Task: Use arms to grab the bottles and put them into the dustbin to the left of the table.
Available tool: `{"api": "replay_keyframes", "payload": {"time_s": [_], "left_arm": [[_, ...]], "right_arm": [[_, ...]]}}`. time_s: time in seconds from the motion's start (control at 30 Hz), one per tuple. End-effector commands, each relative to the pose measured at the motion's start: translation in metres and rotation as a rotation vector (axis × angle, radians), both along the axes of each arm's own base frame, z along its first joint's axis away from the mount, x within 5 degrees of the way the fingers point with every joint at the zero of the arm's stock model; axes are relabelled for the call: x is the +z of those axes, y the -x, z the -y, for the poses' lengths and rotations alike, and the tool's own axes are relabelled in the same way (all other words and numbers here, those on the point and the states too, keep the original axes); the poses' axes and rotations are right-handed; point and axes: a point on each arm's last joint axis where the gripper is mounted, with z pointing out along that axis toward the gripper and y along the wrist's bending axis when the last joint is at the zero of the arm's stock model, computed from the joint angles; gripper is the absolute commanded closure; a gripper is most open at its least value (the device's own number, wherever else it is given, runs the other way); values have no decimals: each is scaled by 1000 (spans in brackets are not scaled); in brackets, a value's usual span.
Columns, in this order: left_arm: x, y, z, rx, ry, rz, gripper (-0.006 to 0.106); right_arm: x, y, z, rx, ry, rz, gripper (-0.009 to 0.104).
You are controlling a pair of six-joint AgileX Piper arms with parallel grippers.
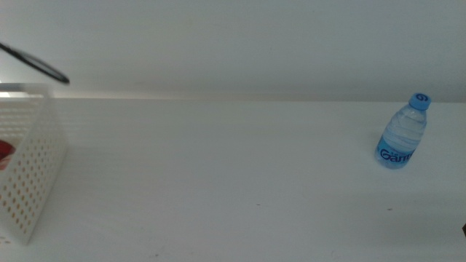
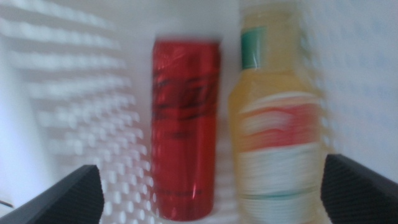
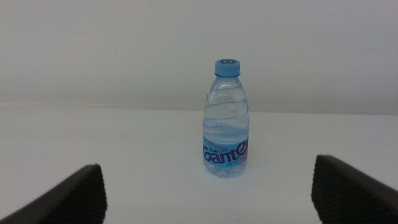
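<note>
The small clear water bottle with a blue cap stands upright on the white table at the far right. In the right wrist view it stands ahead of my open, empty right gripper, centred between the jaws and apart from them. The white perforated dustbin sits at the left edge. In the left wrist view my open, empty left gripper is over the bin, where the red can and the orange juice bottle lie side by side on its holed floor.
A black cable of the left arm crosses above the bin at the far left. A bit of red shows inside the bin. A dark speck of the right arm sits at the right edge. A pale wall runs behind the table.
</note>
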Motion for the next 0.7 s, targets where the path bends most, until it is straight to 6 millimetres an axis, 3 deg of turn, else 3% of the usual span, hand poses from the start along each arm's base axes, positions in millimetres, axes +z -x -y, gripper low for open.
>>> {"api": "replay_keyframes", "payload": {"time_s": [0.0,0.13,0.37,0.5,0.67], "left_arm": [[29,12,19,7,51,9,7],[65,26,46,11,31,108,7],[121,59,115,-89,120,298,7],[139,98,158,-193,172,364,7],[142,155,196,-362,163,493,7]], "right_arm": [[-12,1,0,-7,6,-3,7],[-12,1,0,-7,6,-3,7],[-12,1,0,-7,6,-3,7],[-12,1,0,-7,6,-3,7],[-12,1,0,-7,6,-3,7]]}}
